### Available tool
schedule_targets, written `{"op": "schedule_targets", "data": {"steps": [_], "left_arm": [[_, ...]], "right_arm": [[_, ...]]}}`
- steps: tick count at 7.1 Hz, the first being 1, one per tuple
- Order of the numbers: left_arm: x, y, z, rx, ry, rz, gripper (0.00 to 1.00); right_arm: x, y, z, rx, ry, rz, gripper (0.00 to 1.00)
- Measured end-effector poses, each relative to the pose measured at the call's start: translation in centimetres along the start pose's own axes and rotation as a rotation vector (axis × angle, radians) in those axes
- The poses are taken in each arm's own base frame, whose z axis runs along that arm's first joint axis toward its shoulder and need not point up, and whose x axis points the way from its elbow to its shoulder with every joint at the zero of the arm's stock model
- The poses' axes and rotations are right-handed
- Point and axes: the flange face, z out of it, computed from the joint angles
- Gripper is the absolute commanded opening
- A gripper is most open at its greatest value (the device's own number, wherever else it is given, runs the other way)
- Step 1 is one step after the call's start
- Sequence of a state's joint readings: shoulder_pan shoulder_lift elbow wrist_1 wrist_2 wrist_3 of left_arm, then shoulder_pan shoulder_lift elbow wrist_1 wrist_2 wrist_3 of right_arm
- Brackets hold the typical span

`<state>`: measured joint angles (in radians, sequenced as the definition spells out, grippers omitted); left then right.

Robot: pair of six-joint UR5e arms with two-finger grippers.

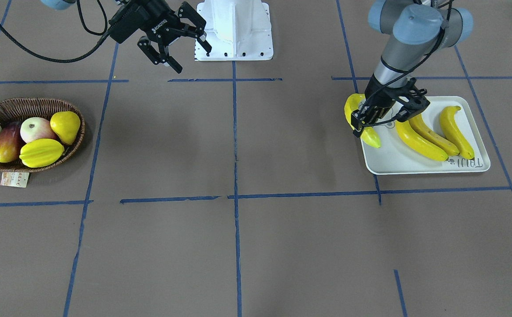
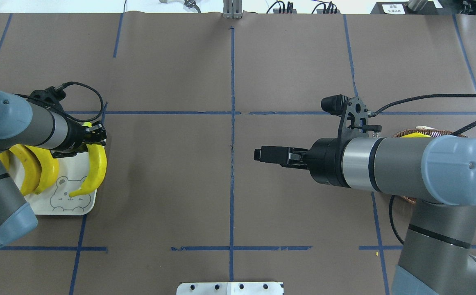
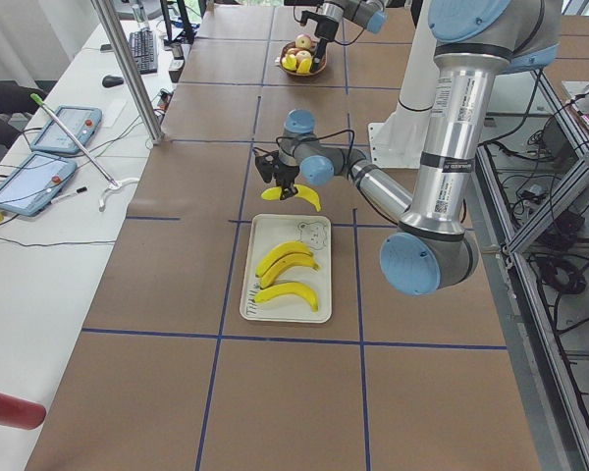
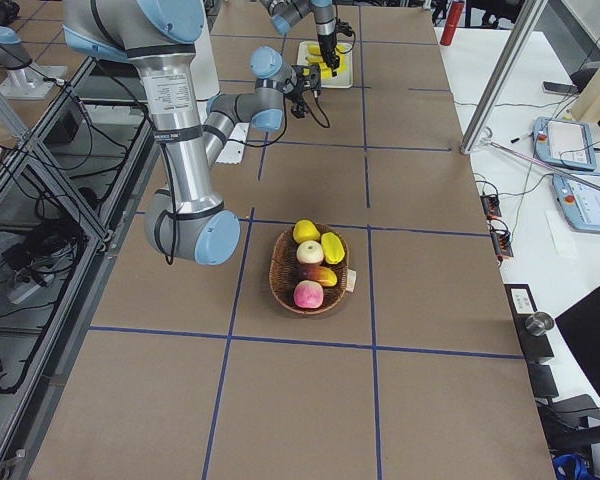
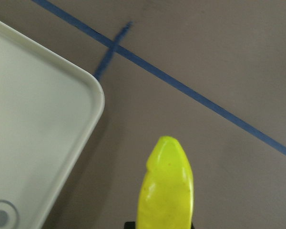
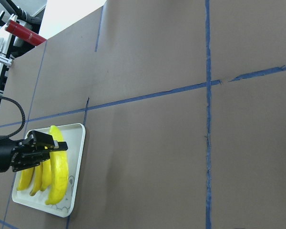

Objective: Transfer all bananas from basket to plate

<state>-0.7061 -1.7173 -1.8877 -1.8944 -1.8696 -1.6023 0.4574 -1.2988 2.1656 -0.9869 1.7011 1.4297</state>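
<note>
The left jaws were clamped on a banana (image 2: 97,166), holding it over the bear-face end of the plate (image 1: 392,160) with its tip hanging down. Whether it touched the plate could not be told. Three more bananas (image 1: 421,141) lay side by side on the plate. The right jaws stood wide apart with nothing in them, above the table (image 1: 238,246), well apart from the basket (image 1: 31,104), which held two apples (image 1: 35,128), a pear (image 1: 65,125), a starfruit (image 1: 41,152) and a mango (image 1: 7,145).
</note>
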Motion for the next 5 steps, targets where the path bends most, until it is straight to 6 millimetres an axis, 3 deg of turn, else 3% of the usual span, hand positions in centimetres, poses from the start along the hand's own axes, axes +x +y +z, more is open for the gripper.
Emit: {"op": "schedule_targets", "data": {"steps": [1, 2, 5], "left_arm": [[-1.8, -1.2, 1.8, 0.009, -0.046, -0.008, 0.37], [-2.8, -1.8, 2.6, 0.012, -0.068, -0.015, 0.99], [-3.2, -2.4, 2.4, 0.044, -0.07, -0.008, 1.0]], "right_arm": [[0.0, 0.0, -0.1, -0.001, -0.001, 0.0, 1.0], [0.1, 0.0, -0.3, 0.0, -0.001, 0.0, 1.0], [0.4, -0.6, -1.1, 0.01, 0.002, 0.002, 1.0]]}}
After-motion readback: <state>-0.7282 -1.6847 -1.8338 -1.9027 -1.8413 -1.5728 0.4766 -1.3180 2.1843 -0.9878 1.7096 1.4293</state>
